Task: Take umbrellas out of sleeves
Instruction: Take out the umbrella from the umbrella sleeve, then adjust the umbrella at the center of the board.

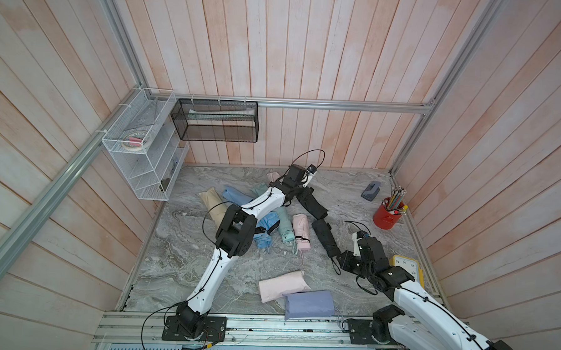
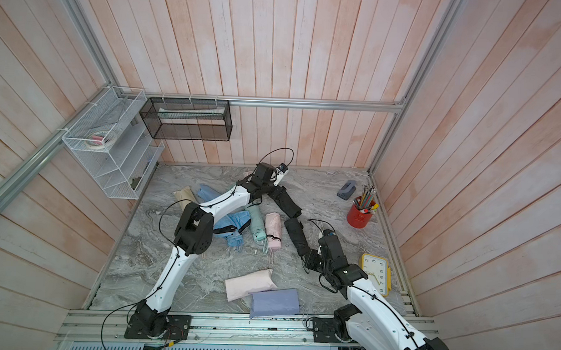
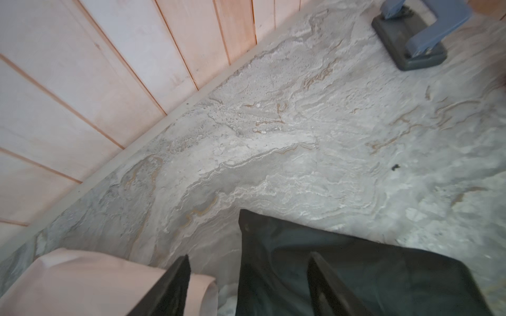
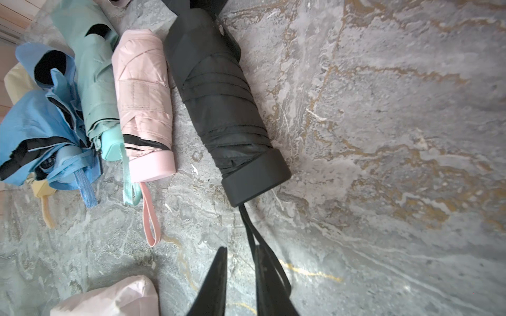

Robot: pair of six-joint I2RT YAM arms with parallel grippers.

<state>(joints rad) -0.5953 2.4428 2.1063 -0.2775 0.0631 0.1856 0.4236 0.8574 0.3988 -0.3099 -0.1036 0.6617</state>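
Left hand (image 3: pixel 249 254): spread wide over black sleeve (image 3: pixel 383 268) edge.
Right hand (image 4: pixel 241 247): slightly parted, black cord (image 4: pixel 246 224) beside one finger.
Counter (image 4: pixel 383 136): grey marble.
Sleeve: flat, near back wall (image 3: pixel 109 68).
Black umbrella (image 4: pixel 219 104): unsleeved, just beside it.

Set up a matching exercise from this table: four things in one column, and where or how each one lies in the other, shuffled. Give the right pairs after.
Things
1. black umbrella
2. lavender sleeve
3. red cup
4. yellow clock

Places
A. partly covered by the right arm
B. nearest the front rail, overlapping a pale pink sleeve
C. beside the pink umbrella, out of its sleeve
D. standing, full of pencils

Pairs: 1-C, 2-B, 3-D, 4-A
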